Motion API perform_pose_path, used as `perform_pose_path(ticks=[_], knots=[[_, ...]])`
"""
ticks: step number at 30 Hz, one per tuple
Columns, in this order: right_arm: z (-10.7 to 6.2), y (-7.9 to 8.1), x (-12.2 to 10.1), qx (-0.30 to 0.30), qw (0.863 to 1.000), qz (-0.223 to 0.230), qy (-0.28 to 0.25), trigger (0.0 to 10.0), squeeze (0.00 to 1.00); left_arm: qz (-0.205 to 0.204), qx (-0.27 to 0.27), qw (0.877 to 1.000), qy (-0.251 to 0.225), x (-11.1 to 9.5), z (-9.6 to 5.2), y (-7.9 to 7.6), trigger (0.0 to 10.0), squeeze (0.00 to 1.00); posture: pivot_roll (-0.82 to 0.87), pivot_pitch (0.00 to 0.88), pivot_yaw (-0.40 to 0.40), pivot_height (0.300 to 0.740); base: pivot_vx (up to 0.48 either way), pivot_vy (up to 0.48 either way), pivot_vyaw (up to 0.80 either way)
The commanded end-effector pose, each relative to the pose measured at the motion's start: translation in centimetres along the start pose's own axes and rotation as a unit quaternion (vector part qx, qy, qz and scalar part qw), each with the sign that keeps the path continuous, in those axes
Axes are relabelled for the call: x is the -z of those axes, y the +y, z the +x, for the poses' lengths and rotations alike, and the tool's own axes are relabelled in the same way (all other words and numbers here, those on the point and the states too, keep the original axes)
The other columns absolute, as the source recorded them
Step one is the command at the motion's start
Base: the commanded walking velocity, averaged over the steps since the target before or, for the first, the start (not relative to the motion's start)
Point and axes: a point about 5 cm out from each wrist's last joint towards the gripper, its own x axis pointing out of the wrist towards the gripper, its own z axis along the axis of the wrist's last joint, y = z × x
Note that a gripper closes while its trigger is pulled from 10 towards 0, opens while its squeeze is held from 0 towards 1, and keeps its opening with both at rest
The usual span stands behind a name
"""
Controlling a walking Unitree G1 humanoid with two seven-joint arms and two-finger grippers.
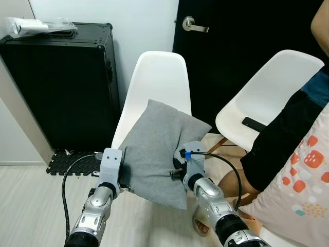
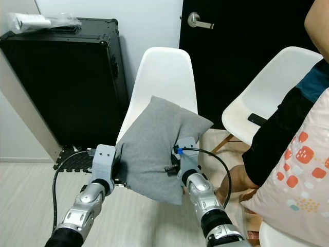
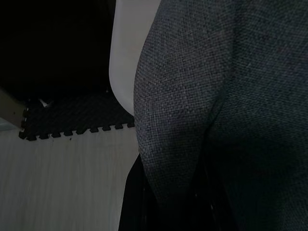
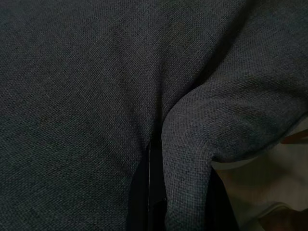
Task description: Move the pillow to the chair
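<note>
Two grips hold the grey pillow [image 1: 157,149] up in front of me, one at each side edge. My left gripper [image 1: 125,186] has its fingers closed on a fold of fabric at the pillow's left side, and my right gripper [image 1: 175,172] pinches a bunched ridge of cloth at its right side; in the right wrist view the weave humps up between my fingers [image 4: 155,192]. The pillow hangs tilted over the seat of the white chair [image 1: 157,77], its upper corner near the backrest, its lower edge sagging past the seat's front toward the floor.

My worry is that I am holding cloth, not stuffing. If either pinch slips, that side would drop and the pillow would swing off the front lip of the seat. If I let go while most of its bulk sits forward of the seat, I judge it would slide off onto the floor. Pushing too far could also nudge the light chair back toward the wall and door. A seated person's leg [image 1: 280,139] is just beside my right arm, so a wide swing to that side could brush it
</note>
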Motion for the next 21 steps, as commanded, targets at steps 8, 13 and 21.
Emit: perform_pose_path(ticks=[8,13,21], knots=[[-0.2,-1.4,-1.1,0.017,1.0,-0.006,-0.016,10.0,0.0,0.007,-0.039,0.999,-0.03,-1.2,0.5,1.7,10.0,0.0,-0.03,0.044,-0.043,0.74,0.0,0.0,0.0],[-0.2,-1.4,-1.3,0.016,1.0,-0.007,-0.02,10.0,0.0,0.007,-0.037,0.999,-0.03,-1.2,0.6,1.5,10.0,0.0,-0.03,0.045,-0.039,0.74,0.0,0.0,0.0],[-0.1,-1.2,-2.3,0.006,0.999,-0.007,-0.033,10.0,0.0,0.005,-0.036,0.999,-0.034,-1.3,0.5,1.2,10.0,0.0,-0.02,0.058,-0.06,0.74,0.0,0.0,0.0]])
